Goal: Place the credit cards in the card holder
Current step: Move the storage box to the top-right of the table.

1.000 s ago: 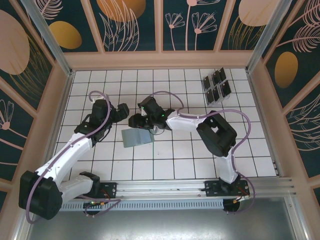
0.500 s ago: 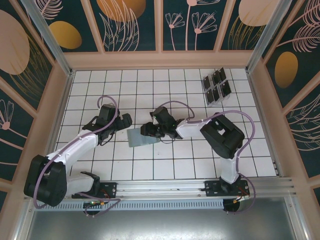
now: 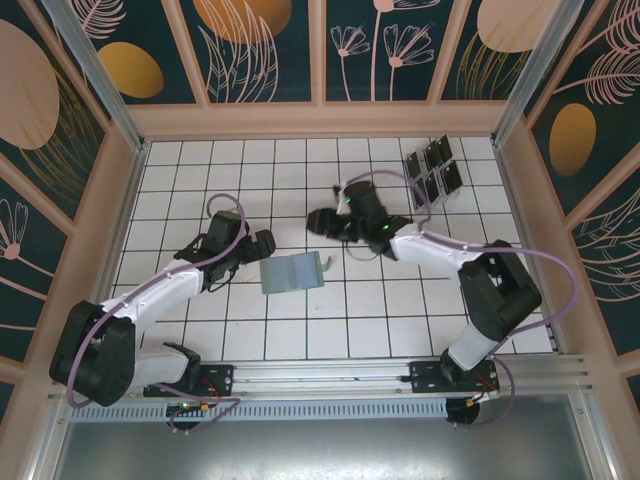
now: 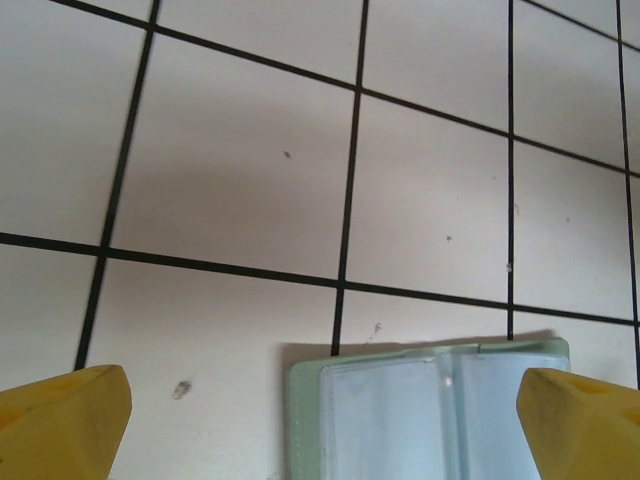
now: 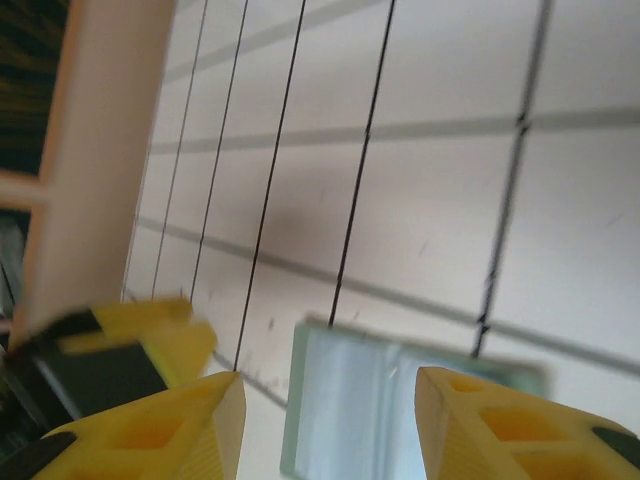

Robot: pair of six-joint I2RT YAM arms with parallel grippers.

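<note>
Both jaws stood empty: left gripper (image 4: 322,390) wide, right gripper (image 5: 328,385) half-spread. Credit cards (image 3: 432,172) lay well beyond the card holder (image 3: 293,272), nearer the right gripper.

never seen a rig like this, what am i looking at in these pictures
Two robot arms are bolted at the near edge of a tiled table. One picture looks down from above; the other two come from a camera on each wrist, so the yellow tips at the bottom are that arm's own fingers. A grey-green wallet lies open between the arms. Black cards sit in a clear rack at the far right. The left gripper and the right gripper are open and hold nothing.
</note>
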